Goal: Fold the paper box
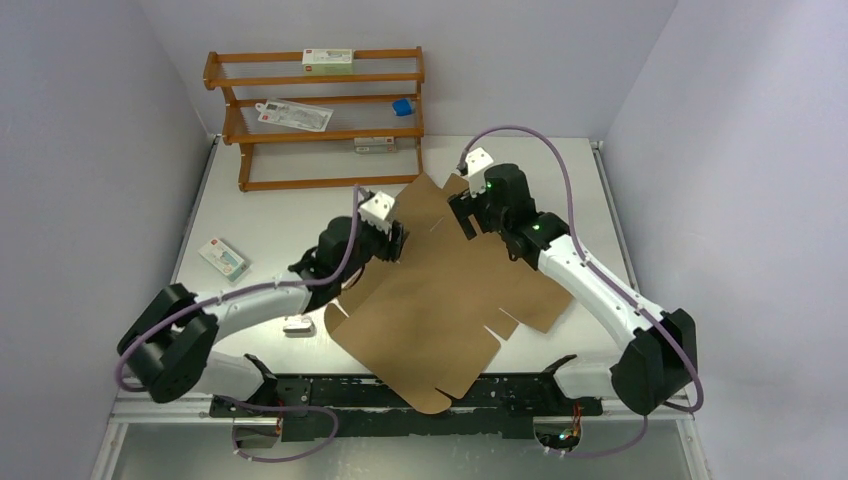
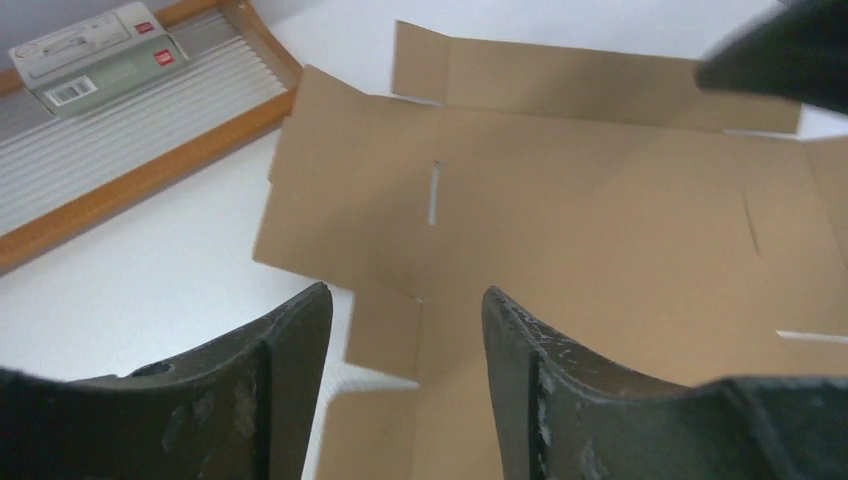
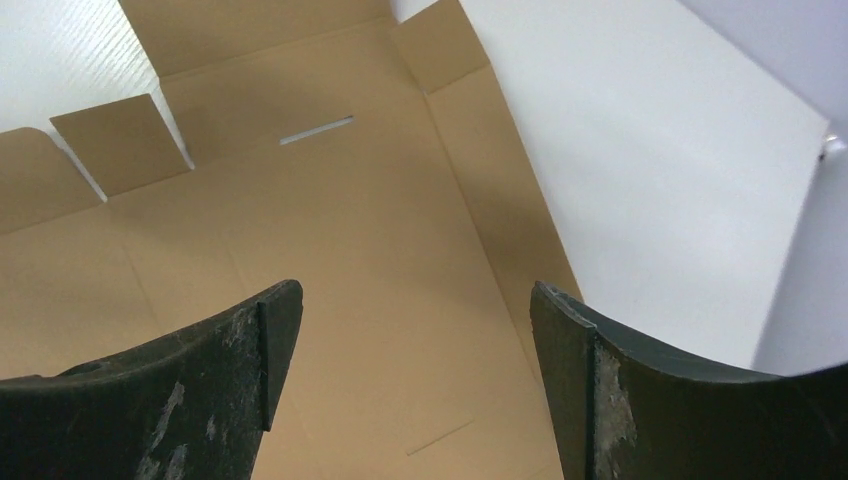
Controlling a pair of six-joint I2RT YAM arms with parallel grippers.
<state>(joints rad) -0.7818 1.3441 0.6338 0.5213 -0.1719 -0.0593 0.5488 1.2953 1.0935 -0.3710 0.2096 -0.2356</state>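
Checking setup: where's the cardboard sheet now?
In the top view, the brown cardboard sheet lies mid-table between the left arm and right arm, in front of the wooden rack.

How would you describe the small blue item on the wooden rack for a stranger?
Find the orange-brown wooden rack at the far side of the table, beyond the flat brown paper box. On its second shelf from the top, near the right end, sits the small blue item. It is the only blue thing there; its neighbours are white packs.
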